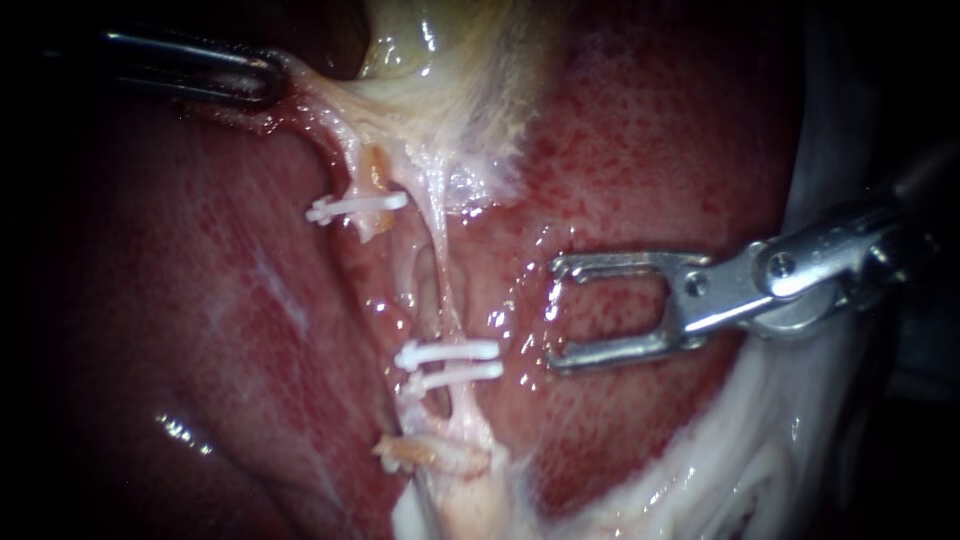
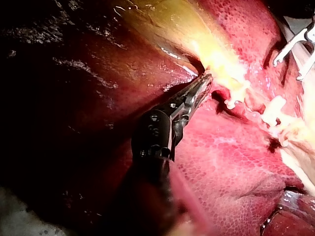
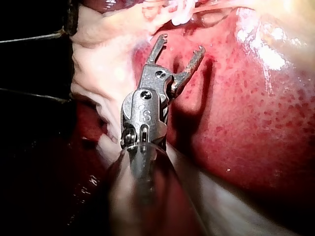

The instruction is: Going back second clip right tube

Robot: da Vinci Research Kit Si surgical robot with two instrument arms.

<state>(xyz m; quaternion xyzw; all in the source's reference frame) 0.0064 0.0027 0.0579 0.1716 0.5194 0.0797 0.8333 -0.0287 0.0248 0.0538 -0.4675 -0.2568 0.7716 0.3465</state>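
Our silver right instrument (image 1: 553,314), jaws spread empty beside two white clips (image 1: 450,362) on the thin pale right tube (image 1: 443,290), could snag them swinging sideways, while our dark left instrument (image 1: 278,80) clamps pale gallbladder tissue (image 1: 335,105).

Your endoscope's close over the liver (image 1: 650,150); wrist cams peek in low from opposite sides, all sharing the clips (image 1: 450,352).

Dark surround; wet glare on liver (image 1: 200,300)
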